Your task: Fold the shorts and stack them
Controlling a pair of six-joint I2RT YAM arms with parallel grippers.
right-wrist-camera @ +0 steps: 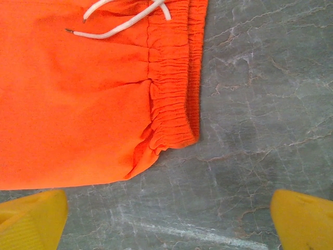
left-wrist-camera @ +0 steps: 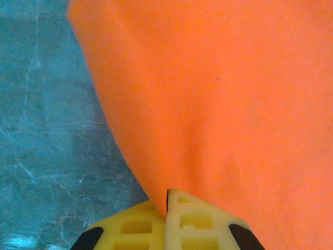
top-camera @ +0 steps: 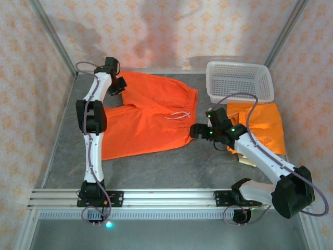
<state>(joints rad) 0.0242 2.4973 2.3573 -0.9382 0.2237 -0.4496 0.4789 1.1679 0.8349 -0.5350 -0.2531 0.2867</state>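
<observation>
A bright orange pair of shorts [top-camera: 151, 117] lies spread flat on the grey table, waist to the right, its white drawstring [top-camera: 179, 115] showing. My left gripper [top-camera: 118, 86] is at the far left leg, its yellow fingers [left-wrist-camera: 197, 221] shut on a pinch of the orange cloth [left-wrist-camera: 218, 104]. By the near corner of the waistband [right-wrist-camera: 174, 120] my right gripper [top-camera: 196, 130] hovers open over bare table, fingertips [right-wrist-camera: 31, 219] wide apart. At the right lies a folded orange pair of shorts [top-camera: 263, 127] with a beige edge [top-camera: 244, 159] under it.
A white perforated basket [top-camera: 239, 80] stands at the back right, just behind the folded pile. Patterned walls with metal posts close in the table's sides and back. A metal rail [top-camera: 166, 198] runs along the near edge.
</observation>
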